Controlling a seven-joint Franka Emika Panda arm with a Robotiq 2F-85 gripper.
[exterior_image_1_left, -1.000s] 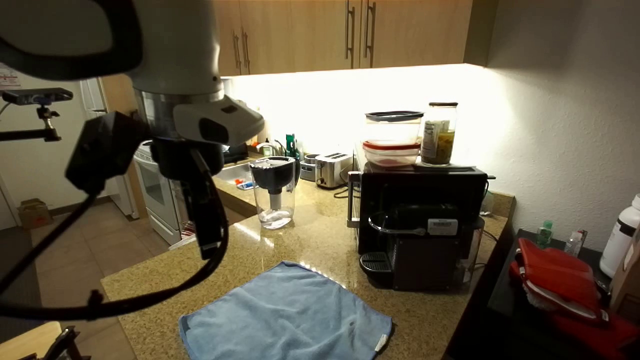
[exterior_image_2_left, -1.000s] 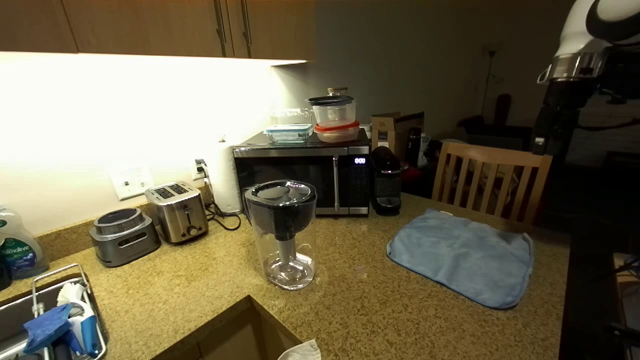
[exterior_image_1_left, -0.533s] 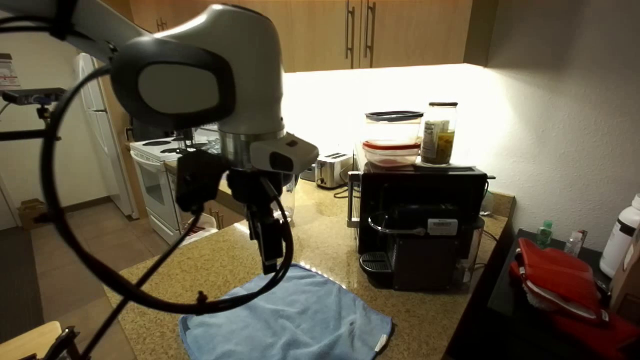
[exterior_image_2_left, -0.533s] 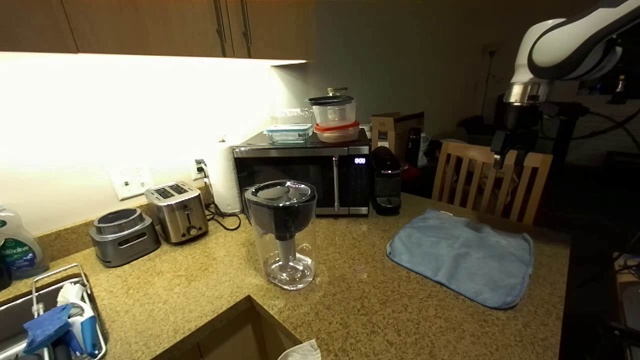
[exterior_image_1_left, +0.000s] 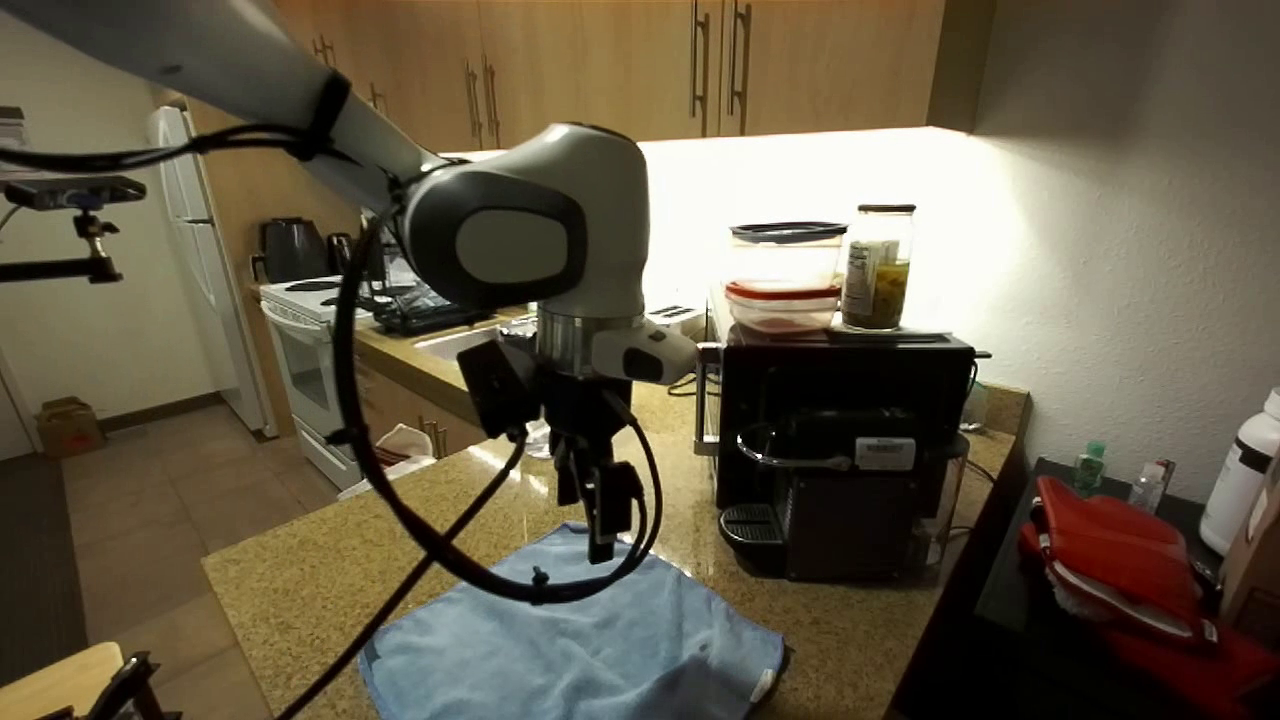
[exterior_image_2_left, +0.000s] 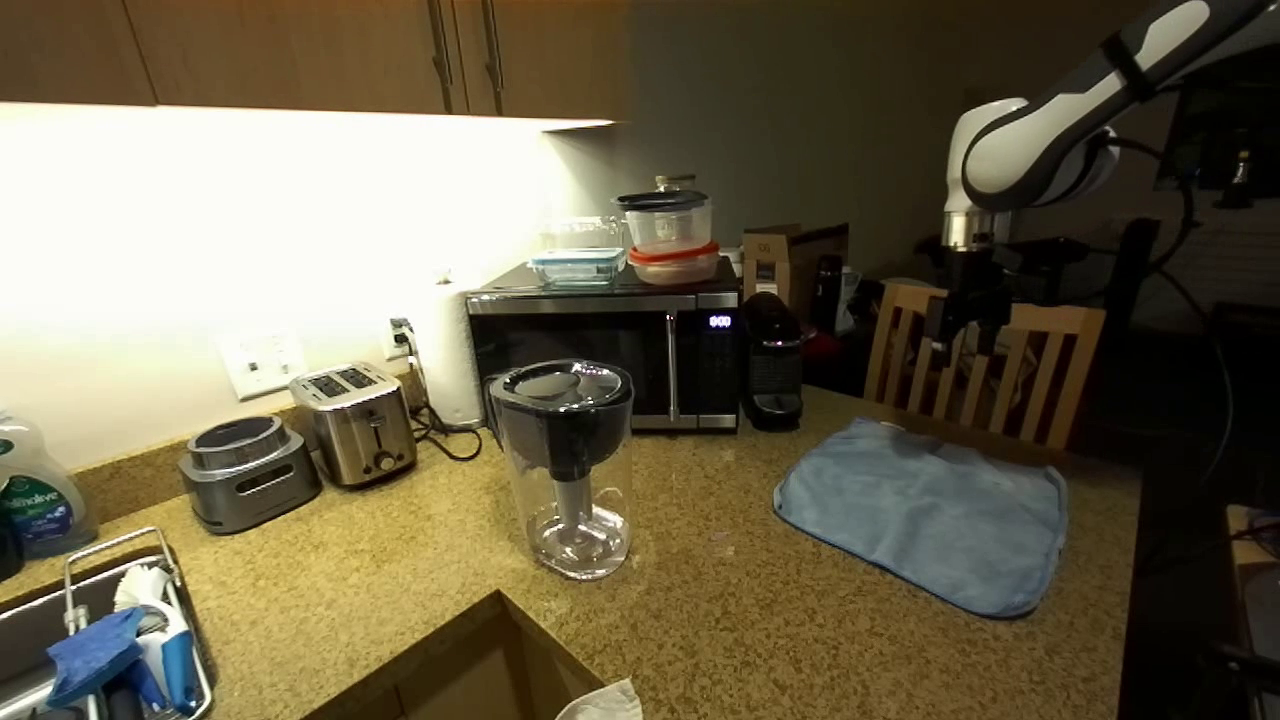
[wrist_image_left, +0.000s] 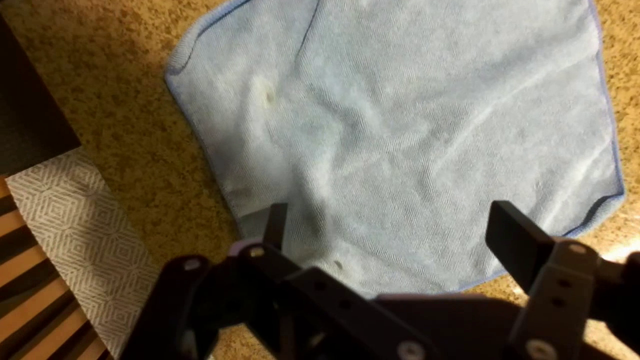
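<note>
My gripper (wrist_image_left: 389, 204) is open and empty, with its two black fingers wide apart. It points down and hangs above a blue-grey cloth (wrist_image_left: 400, 125), which fills most of the wrist view. The cloth lies spread on the speckled counter, with light wrinkles and some curled corners. In both exterior views the gripper (exterior_image_1_left: 585, 530) (exterior_image_2_left: 965, 350) is over the cloth (exterior_image_1_left: 560, 640) (exterior_image_2_left: 930, 520) and apart from it. A clear water pitcher (exterior_image_2_left: 565, 450) with a dark lid stands on the counter, away from the gripper; the arm mostly hides it in an exterior view.
A microwave (exterior_image_2_left: 590, 350) carries stacked food containers (exterior_image_2_left: 672, 235). A black coffee machine (exterior_image_1_left: 850, 510) stands beside it, near the cloth. A toaster (exterior_image_2_left: 355, 425) is by the wall. A wooden chair (exterior_image_2_left: 1060, 350) stands behind the counter edge. A cable loop (exterior_image_1_left: 440, 545) hangs from the arm.
The arm has swung in over the counter and come lower, bringing the gripper above the cloth. The cloth, pitcher and other things have not moved.
</note>
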